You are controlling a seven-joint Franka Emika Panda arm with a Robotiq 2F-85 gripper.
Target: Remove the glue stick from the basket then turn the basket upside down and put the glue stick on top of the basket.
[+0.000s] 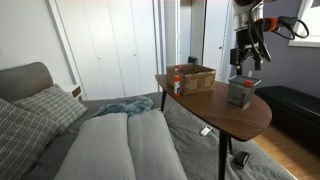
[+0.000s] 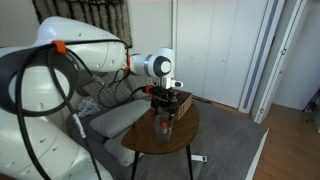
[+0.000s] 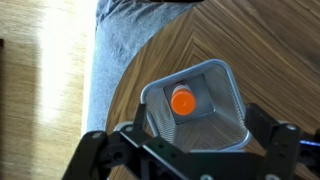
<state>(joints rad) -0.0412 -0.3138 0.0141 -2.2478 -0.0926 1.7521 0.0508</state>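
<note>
The grey mesh basket (image 1: 241,92) stands upright on the round wooden table (image 1: 215,108). The glue stick (image 3: 183,101) stands inside it, and the wrist view shows its orange cap from above. The basket's rim (image 3: 228,92) fills the middle of the wrist view. My gripper (image 1: 247,63) hangs straight above the basket, open and empty. In the wrist view its fingers (image 3: 197,140) spread to either side of the basket without touching it. In an exterior view the gripper (image 2: 165,102) is above the basket (image 2: 165,126).
A brown cardboard box (image 1: 193,77) and a slender red-topped white bottle (image 1: 177,84) stand at the table's far side. A grey sofa with cushions (image 1: 110,140) lies beside the table. A small white object lies on the rug (image 1: 206,131).
</note>
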